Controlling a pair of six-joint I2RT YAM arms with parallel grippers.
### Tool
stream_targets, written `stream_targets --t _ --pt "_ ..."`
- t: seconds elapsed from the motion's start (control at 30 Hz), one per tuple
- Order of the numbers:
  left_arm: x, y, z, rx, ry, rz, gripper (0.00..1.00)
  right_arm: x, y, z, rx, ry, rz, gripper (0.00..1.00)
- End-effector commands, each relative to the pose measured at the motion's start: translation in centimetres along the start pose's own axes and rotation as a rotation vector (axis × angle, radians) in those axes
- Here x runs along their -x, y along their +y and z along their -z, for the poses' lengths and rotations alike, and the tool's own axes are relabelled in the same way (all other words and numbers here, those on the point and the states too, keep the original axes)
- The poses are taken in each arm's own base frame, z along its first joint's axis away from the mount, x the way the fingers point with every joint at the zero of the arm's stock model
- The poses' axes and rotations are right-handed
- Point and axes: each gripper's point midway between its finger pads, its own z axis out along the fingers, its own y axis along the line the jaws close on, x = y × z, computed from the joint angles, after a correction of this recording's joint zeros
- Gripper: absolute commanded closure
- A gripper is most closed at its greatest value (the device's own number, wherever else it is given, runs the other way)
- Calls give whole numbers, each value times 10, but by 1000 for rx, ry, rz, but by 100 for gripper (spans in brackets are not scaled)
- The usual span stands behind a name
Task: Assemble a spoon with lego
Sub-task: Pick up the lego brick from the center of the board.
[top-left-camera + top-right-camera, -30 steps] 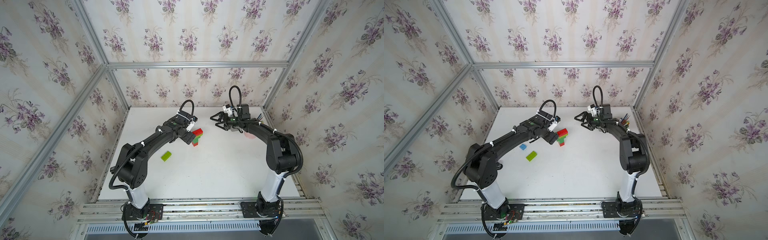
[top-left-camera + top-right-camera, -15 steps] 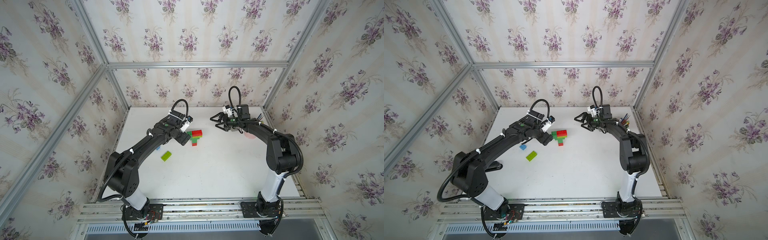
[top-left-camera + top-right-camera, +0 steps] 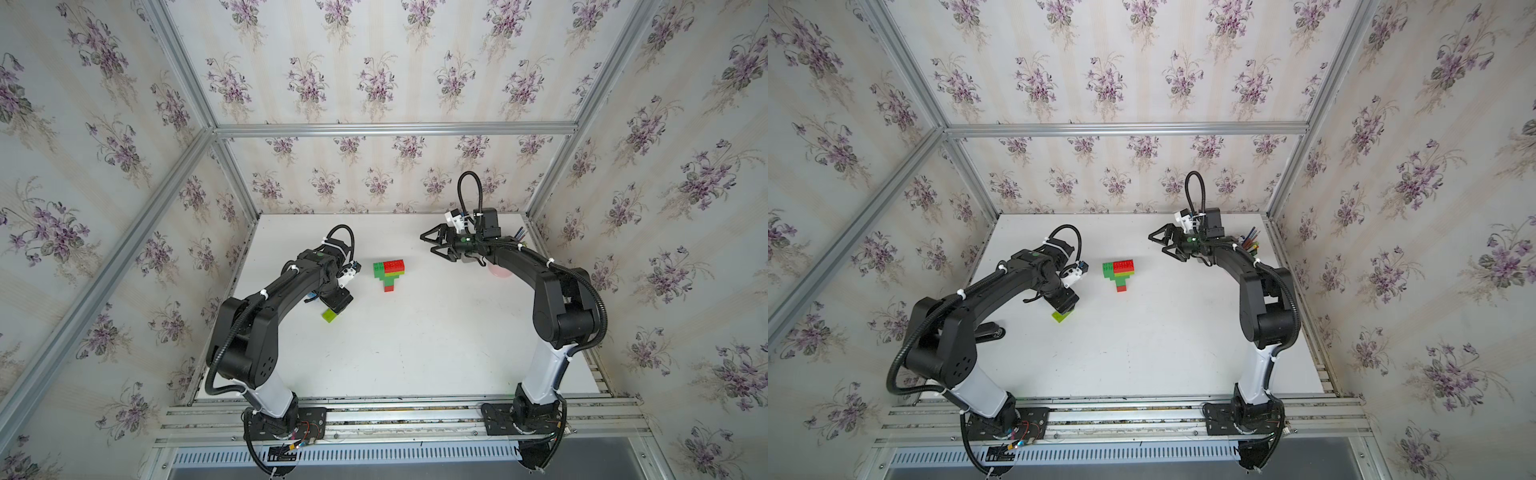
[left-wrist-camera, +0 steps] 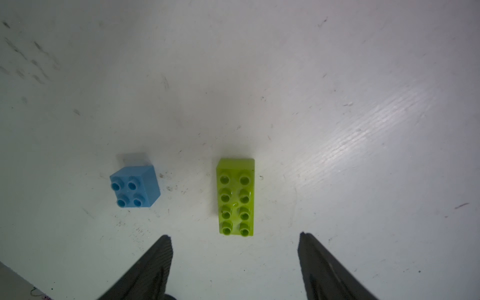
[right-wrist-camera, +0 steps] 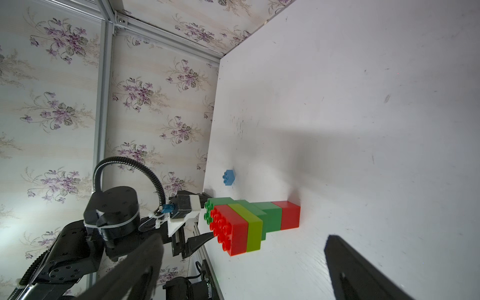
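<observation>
1 glossy lime 8-stud brick (image 4: 235, 197) and 1 blue 4-stud cube (image 4: 135, 187) lie just ahead of the left hand (image 4: 234, 236), spread apart; right hand (image 3: 427, 245) gapes, facing 1 striped spoon (image 3: 389, 274).

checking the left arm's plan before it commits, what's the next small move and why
Probably ease the left hand down over the lime brick until it straddles the long sides. The jaws stand open, wider than the brick, which lies flat, studs up, centred ahead of them and apart from the blue brick. The unfinished spoon lies untouched nearby, so fetching a loose brick looks like the sensible step.
</observation>
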Motion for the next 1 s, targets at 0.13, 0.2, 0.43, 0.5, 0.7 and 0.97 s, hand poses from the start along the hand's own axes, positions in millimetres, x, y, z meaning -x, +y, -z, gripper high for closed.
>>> stream_targets --t 0.13,0.2,0.43,0.5,0.7,0.97 --pt "-7 7 -23 18 95 27 28 2 3 6 -15 -16 35 0" --pt "-9 4 -30 2 112 23 30 3 4 6 -14 -17 34 0" --pt "-19 -5 -48 -35 156 20 50 5 6 8 -15 -23 37 0" --pt "-20 -7 -47 -42 154 25 59 5 6 8 -15 -23 38 0" --pt "-22 -8 -43 -39 140 32 78 5 10 13 -17 -30 51 0" --pt "-29 -11 4 19 37 36 80 6 19 35 -26 -76 131 0"
